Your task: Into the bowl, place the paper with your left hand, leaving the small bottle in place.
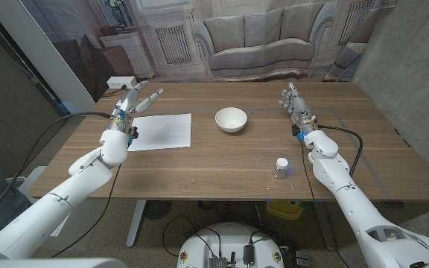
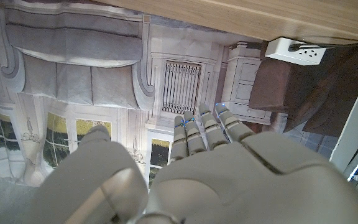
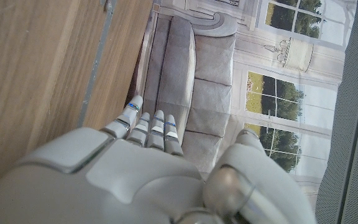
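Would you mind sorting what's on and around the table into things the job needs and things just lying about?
Needed for the job:
paper
bowl
left hand
small bottle, to be left in place

Just lying about:
white power strip
right hand

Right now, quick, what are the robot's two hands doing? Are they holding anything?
Left hand: open, holding nothing, beside the paper.
Right hand: open, holding nothing, far from the small bottle.

Matt wooden table (image 1: 222, 160), glossy white bowl (image 1: 231, 119), flat smooth paper (image 1: 160, 131).
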Tool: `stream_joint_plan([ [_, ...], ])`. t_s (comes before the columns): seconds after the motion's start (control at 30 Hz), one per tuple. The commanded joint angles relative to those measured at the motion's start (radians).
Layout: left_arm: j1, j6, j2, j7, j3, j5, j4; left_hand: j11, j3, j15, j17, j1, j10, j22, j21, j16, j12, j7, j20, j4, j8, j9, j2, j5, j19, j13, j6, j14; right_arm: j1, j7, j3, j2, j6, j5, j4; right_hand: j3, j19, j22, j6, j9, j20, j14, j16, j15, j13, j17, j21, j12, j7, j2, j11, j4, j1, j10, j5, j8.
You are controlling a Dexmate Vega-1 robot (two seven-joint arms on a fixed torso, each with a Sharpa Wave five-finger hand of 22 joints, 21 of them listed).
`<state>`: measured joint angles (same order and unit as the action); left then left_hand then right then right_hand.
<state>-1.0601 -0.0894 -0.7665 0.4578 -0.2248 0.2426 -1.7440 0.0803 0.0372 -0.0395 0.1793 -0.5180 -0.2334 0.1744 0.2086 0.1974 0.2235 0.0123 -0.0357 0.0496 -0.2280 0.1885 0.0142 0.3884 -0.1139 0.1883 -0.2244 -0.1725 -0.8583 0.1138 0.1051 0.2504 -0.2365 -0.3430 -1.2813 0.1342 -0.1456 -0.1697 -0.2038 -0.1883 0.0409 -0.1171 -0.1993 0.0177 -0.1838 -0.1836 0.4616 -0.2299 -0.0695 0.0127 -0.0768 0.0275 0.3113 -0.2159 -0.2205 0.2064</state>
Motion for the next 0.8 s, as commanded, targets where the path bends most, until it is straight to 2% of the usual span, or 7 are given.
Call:
stream_joint_plan([
  [0.03, -0.003, -0.068, 0.014, -0.024, 0.002, 0.071, -0.018, 0.002, -0.003, -0.028, 0.004, -0.005, -0.009, 0.002, -0.002, 0.007, 0.004, 0.002, -0.041, -0.004, -0.005, 0.002, 0.002, 0.005, -0.006, 0.004, -0.01, -0.012, -0.005, -0.005, -0.005, 0.003, 0.017, -0.003, -0.012, -0.001, -0.008, -0.005, -0.009, -0.002, 0.034, -0.008, 0.002, 0.002, -0.005, -0.002, -0.006, -0.002, 0.0, -0.008, -0.001, -0.005, 0.001, -0.01, 0.003, -0.002],
  [0.5, 0.017, -0.09, 0.028, -0.066, -0.008, 0.103, 0.001, -0.001, -0.005, -0.027, 0.004, -0.011, -0.006, 0.002, -0.003, 0.003, -0.001, 0.002, -0.036, -0.005, 0.0, 0.002, 0.004, 0.008, -0.009, 0.004, -0.008, -0.009, 0.001, -0.001, -0.004, 0.003, 0.018, -0.002, 0.001, -0.002, -0.01, -0.005, -0.009, -0.002, 0.034, -0.008, 0.003, 0.004, -0.005, -0.002, -0.011, -0.001, -0.001, -0.009, -0.002, -0.006, 0.001, -0.01, 0.004, -0.003],
  [0.8, 0.022, -0.123, 0.03, -0.1, -0.012, 0.12, -0.01, -0.002, -0.006, -0.028, 0.004, -0.019, -0.002, 0.002, -0.005, 0.0, -0.005, 0.004, -0.033, -0.01, 0.002, 0.003, 0.003, 0.009, -0.008, 0.005, -0.008, -0.006, -0.001, -0.005, -0.006, 0.004, 0.024, -0.004, -0.006, -0.003, -0.012, -0.005, -0.01, -0.002, 0.035, -0.01, 0.003, 0.002, -0.005, -0.002, -0.015, -0.001, 0.001, -0.01, 0.0, -0.006, 0.002, -0.012, 0.004, -0.003],
])
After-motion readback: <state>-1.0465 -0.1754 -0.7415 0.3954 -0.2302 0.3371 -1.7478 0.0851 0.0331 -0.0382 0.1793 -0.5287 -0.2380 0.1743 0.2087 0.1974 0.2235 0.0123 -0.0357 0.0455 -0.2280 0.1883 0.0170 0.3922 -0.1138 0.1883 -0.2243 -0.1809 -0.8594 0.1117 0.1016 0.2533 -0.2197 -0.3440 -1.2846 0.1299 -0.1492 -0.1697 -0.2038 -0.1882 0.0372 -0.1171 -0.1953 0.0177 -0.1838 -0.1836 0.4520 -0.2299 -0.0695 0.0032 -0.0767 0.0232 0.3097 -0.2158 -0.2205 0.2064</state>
